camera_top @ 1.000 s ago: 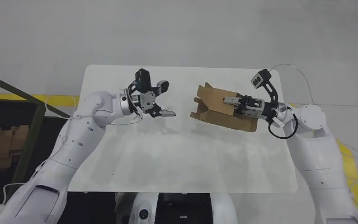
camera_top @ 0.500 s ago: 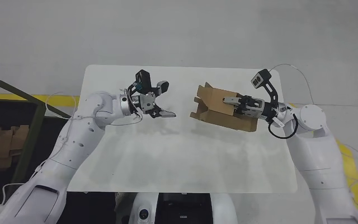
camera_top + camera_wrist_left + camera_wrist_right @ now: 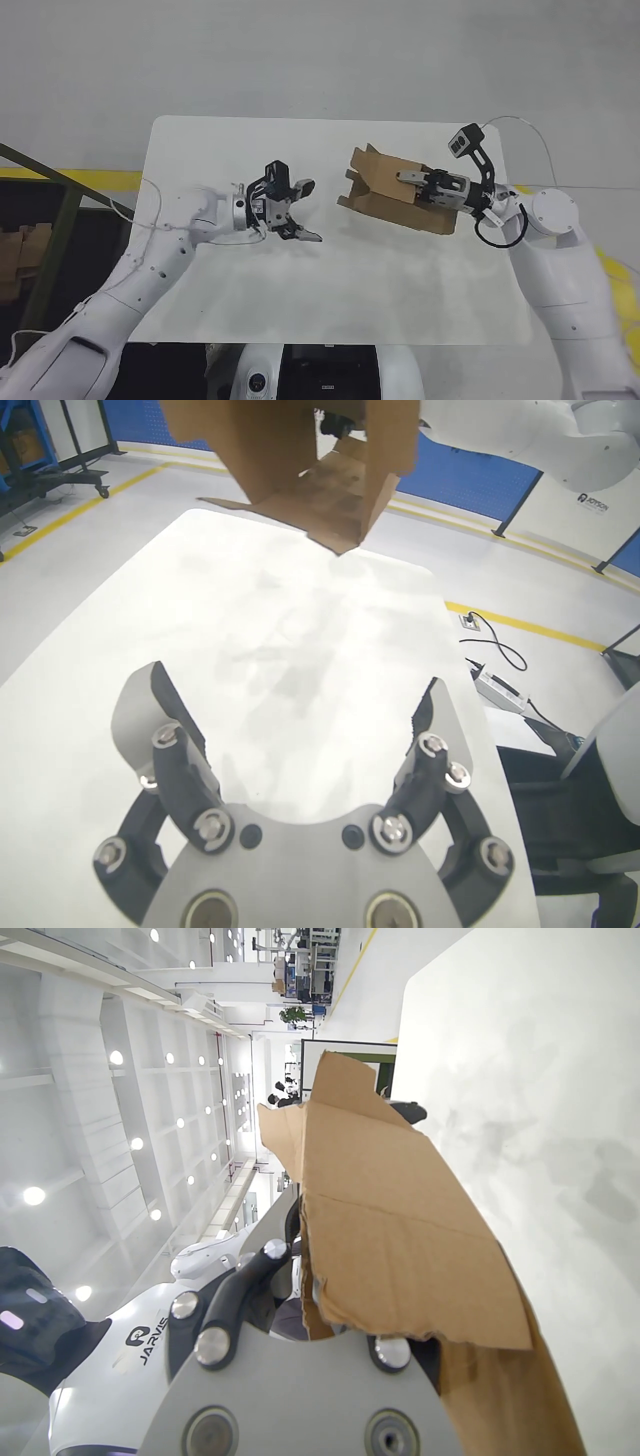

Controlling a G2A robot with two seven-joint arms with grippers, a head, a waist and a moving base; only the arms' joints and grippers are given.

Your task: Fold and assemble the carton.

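Observation:
A brown cardboard carton (image 3: 392, 190) is held above the right half of the white table (image 3: 330, 290), tilted, with its open flaps facing left. My right gripper (image 3: 412, 180) is shut on the carton's upper wall; in the right wrist view the cardboard (image 3: 385, 1233) covers one finger. My left gripper (image 3: 304, 212) hangs open over the table's middle, left of the carton and apart from it. In the left wrist view both its fingers (image 3: 155, 710) are spread wide with nothing between them, and the carton's open end (image 3: 330, 475) faces it from beyond.
The white table's edge (image 3: 160, 130) runs near a floor with yellow lines. A power cable and adapter (image 3: 495, 680) lie on the floor beside the table. A dark rack (image 3: 40, 200) stands off the table's left side.
My left arm has moved toward the table's middle and front, turning its gripper. The carton has stayed about where it was in the right gripper.

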